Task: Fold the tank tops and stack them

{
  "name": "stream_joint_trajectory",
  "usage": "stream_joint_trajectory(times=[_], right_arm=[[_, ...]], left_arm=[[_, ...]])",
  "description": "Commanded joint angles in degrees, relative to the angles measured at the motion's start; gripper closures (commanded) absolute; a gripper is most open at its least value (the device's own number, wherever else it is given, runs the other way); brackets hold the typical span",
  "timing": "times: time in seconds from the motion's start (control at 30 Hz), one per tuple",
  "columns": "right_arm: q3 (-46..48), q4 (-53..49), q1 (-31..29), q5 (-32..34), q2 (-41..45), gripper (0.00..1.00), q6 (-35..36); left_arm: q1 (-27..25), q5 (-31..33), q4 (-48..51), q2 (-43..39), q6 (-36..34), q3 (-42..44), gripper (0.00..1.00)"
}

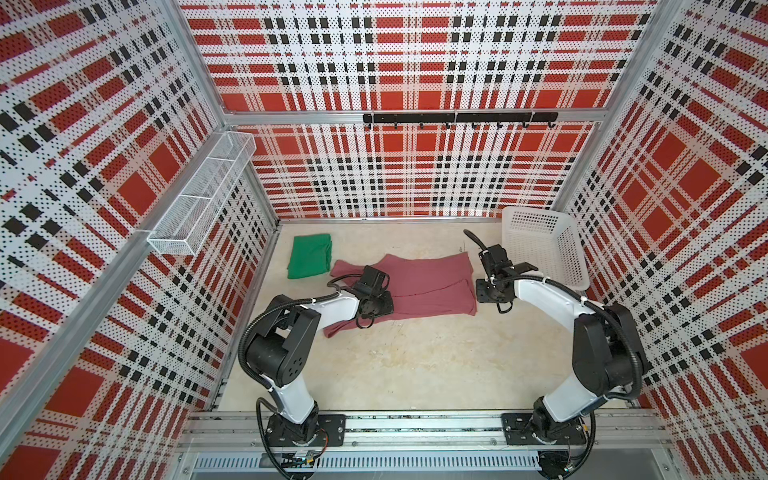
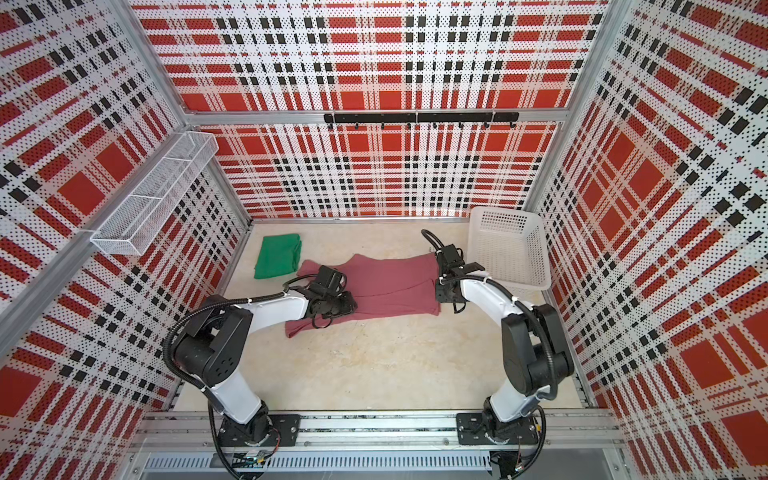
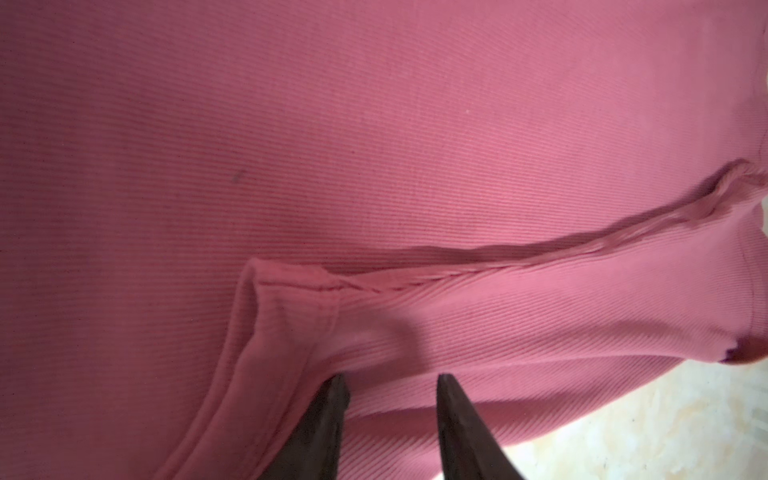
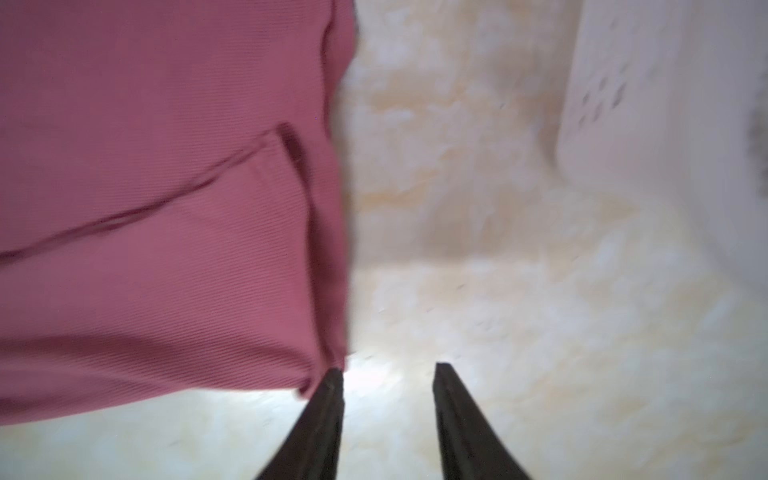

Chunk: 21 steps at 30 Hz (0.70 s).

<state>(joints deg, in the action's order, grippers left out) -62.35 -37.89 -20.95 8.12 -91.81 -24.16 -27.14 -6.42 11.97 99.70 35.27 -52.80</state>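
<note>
The dusty rose-pink tank top (image 1: 424, 282) (image 2: 386, 278) lies flat mid-table, its near long side folded over onto itself. A bright green tank top (image 1: 309, 255) (image 2: 277, 255) sits folded at the back left, just beyond the pink one's straps. My left gripper (image 3: 390, 380) (image 1: 376, 305) points down over the pink top's armhole end, open, with ribbed pink cloth (image 3: 374, 145) under and between its tips. My right gripper (image 4: 388, 370) (image 1: 492, 293) is open at the hem end. One of its fingertips (image 4: 332, 380) is at the pink corner (image 4: 166, 208), with bare table between the fingers.
A white perforated basket (image 1: 540, 245) (image 2: 509, 245) (image 4: 665, 104) stands at the back right, close behind the right arm. A wire mesh shelf (image 1: 203, 187) hangs on the left wall and a black hook rail (image 1: 457, 118) on the back wall. Bare table (image 1: 415, 365) lies in front.
</note>
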Motion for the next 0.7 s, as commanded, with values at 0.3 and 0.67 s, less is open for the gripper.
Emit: stream_joint_trajectory(times=[0.3, 0.67], right_arm=[[6.2, 6.28, -2.39, -0.23, -6.71, 0.61, -9.76], [6.81, 9.1, -2.59, -7.88, -2.61, 0.54, -10.96]], left_arm=[[0.46, 0.85, 3.11, -0.11, -0.63, 0.67, 0.6], [0.92, 0.35, 2.8, -1.11, -0.04, 1.49, 0.6]])
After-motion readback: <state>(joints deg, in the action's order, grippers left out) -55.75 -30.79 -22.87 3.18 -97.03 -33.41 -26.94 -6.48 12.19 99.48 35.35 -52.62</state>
